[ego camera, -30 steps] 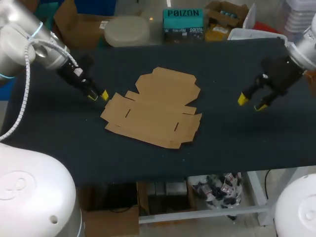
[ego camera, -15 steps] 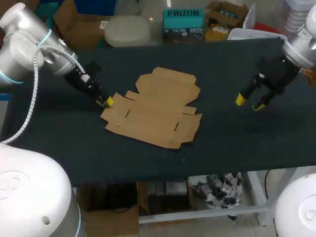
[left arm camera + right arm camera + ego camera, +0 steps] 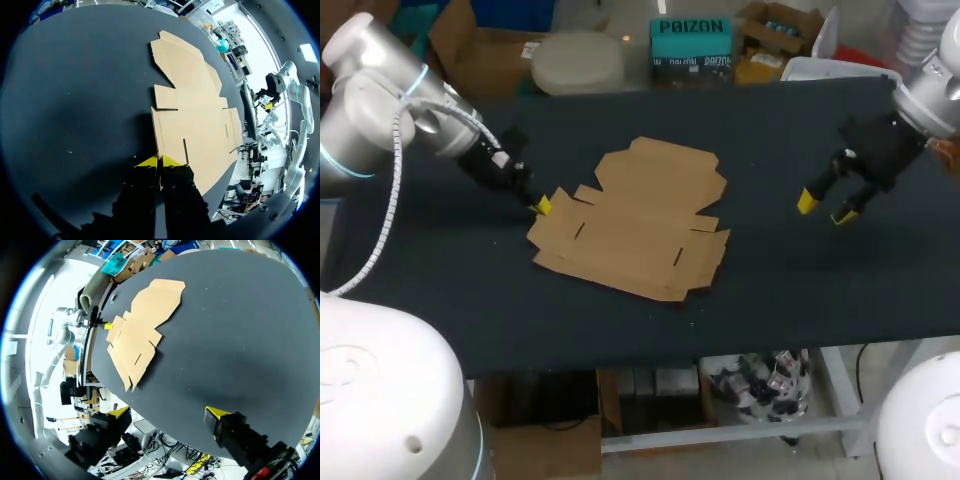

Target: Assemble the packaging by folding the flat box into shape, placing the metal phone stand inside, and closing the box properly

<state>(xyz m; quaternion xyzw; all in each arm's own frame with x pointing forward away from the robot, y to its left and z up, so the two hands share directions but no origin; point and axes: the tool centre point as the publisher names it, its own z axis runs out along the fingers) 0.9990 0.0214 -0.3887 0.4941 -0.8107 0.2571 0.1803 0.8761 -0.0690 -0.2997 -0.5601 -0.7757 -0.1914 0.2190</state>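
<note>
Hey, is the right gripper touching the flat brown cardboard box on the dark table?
No, the right gripper hangs open above the dark table, clearly apart from the flat brown cardboard box.

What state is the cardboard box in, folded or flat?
Flat. The box lies spread on the table, every flap level with the surface and none raised. The left gripper sits at its corner.

This looks like a robotics lab. A table (image 3: pixel 790 290) covered in dark cloth serves as the work surface. A white industrial left arm (image 3: pixel 375 95) with a coiled cable reaches in at its far left, and a right arm (image 3: pixel 932 92) at its far right. Between them a flat box (image 3: pixel 640 225) lies unfolded on the cloth.
</note>
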